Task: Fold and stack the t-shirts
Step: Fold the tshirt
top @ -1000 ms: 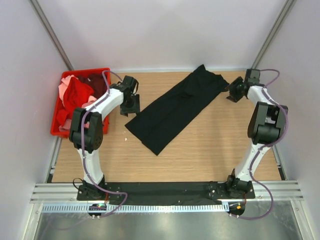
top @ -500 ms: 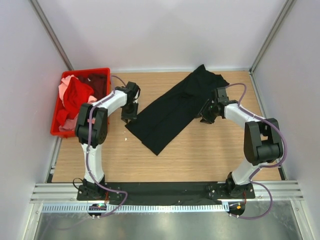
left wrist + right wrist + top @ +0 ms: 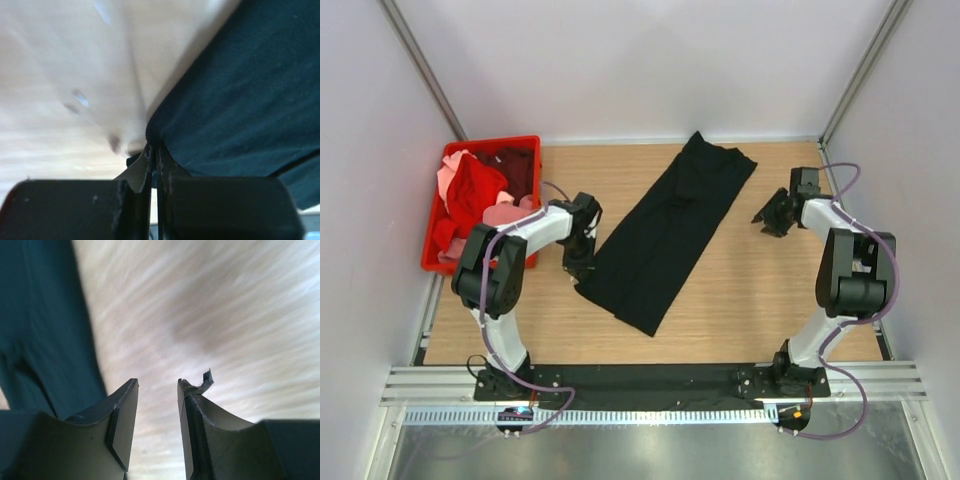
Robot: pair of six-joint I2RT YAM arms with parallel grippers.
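Observation:
A black t-shirt (image 3: 670, 235), folded into a long strip, lies slanted across the middle of the table. My left gripper (image 3: 578, 265) is at the strip's lower left edge. In the left wrist view its jaws (image 3: 154, 147) are shut, with the shirt's (image 3: 240, 90) edge pinched at the tips. My right gripper (image 3: 767, 217) hovers right of the shirt, apart from it. It stands open (image 3: 157, 385) over bare wood, with the black cloth (image 3: 40, 330) off to its left. Red (image 3: 475, 190), pink (image 3: 503, 212) and dark maroon (image 3: 515, 165) t-shirts are heaped in the crate.
The red plastic crate (image 3: 515, 141) stands at the table's back left corner, close behind the left arm. Pale walls enclose the table at the back and on both sides. Bare wood shows to the right and in front of the shirt.
The left gripper has shut on the shirt's left edge and shifted nearer. The right gripper came in to the shirt, then drew back right. The shirt has swung to lie steeper.

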